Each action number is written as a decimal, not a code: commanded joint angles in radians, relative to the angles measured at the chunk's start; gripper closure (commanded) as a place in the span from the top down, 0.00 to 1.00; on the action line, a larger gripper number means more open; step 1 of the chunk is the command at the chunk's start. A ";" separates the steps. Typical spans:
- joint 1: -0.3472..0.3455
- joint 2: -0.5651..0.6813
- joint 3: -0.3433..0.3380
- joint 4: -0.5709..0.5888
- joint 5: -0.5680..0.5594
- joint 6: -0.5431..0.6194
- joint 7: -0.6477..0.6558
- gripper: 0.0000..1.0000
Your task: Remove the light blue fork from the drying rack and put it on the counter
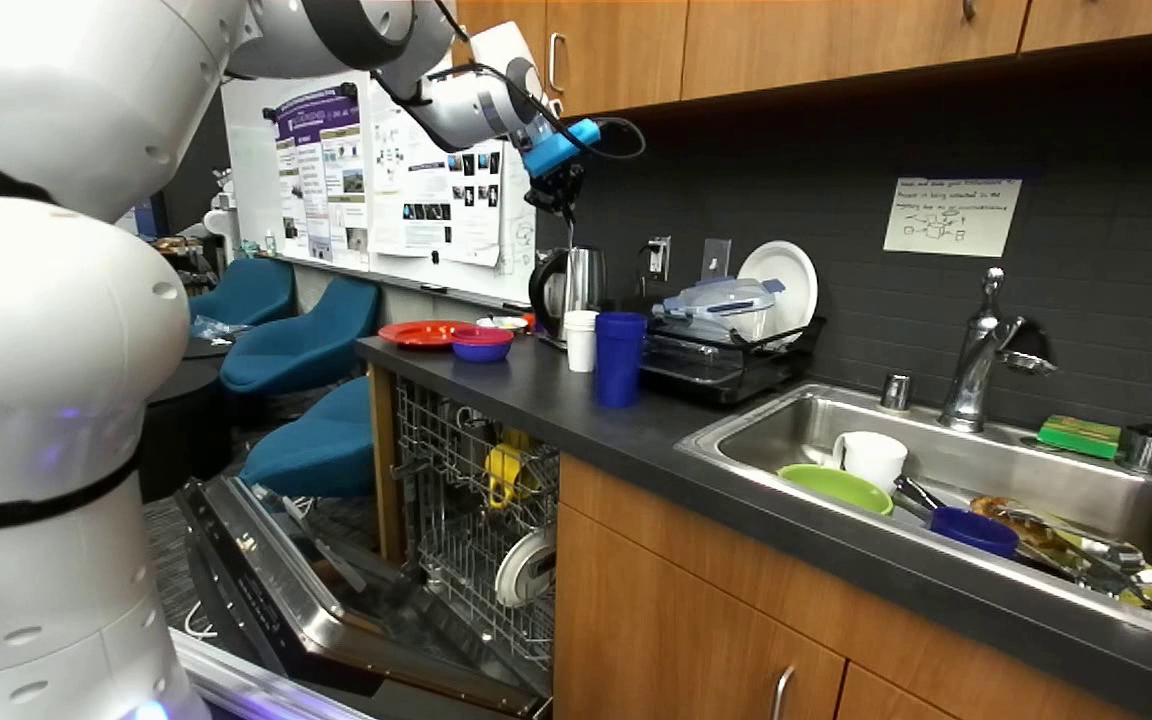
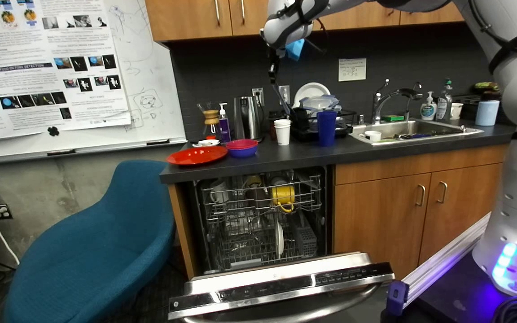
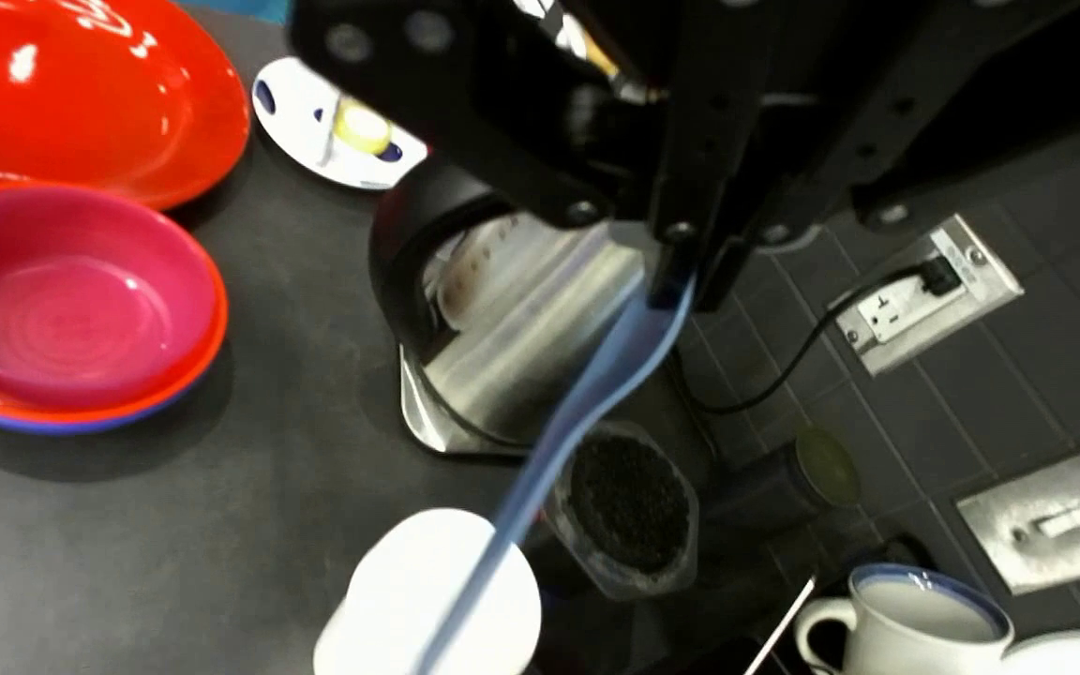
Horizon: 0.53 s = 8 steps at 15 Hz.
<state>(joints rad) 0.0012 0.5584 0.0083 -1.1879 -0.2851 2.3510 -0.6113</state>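
My gripper is shut on one end of the light blue fork. The fork slants down in the wrist view, passing over a white cup and out of the bottom edge. The gripper and the fork show above the counter in both exterior views, the fork tilted. The drying rack stands on the counter against the wall, holding a white plate and clear containers; it also shows in an exterior view. I cannot tell whether the fork's low end is clear of the rack's near side.
A steel kettle, white cups and a dark blue cup stand close by. A red plate and stacked bowls sit at the counter's end. The sink is beyond the rack; the dishwasher door hangs open.
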 commanded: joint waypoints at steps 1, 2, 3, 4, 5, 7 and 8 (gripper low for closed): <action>0.036 -0.052 0.017 -0.039 -0.003 0.034 0.024 0.01; 0.048 -0.057 0.021 -0.040 -0.004 0.039 0.030 0.01; 0.058 -0.059 0.023 -0.040 -0.005 0.042 0.034 0.01; 0.066 -0.065 0.025 -0.046 -0.004 0.043 0.037 0.01; 0.072 -0.067 0.027 -0.050 0.000 0.037 0.042 0.01; 0.077 -0.074 0.034 -0.070 0.014 0.022 0.054 0.01; 0.077 -0.077 0.035 -0.083 0.021 0.014 0.062 0.01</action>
<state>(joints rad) 0.0801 0.5224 0.0384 -1.2028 -0.2793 2.3754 -0.5719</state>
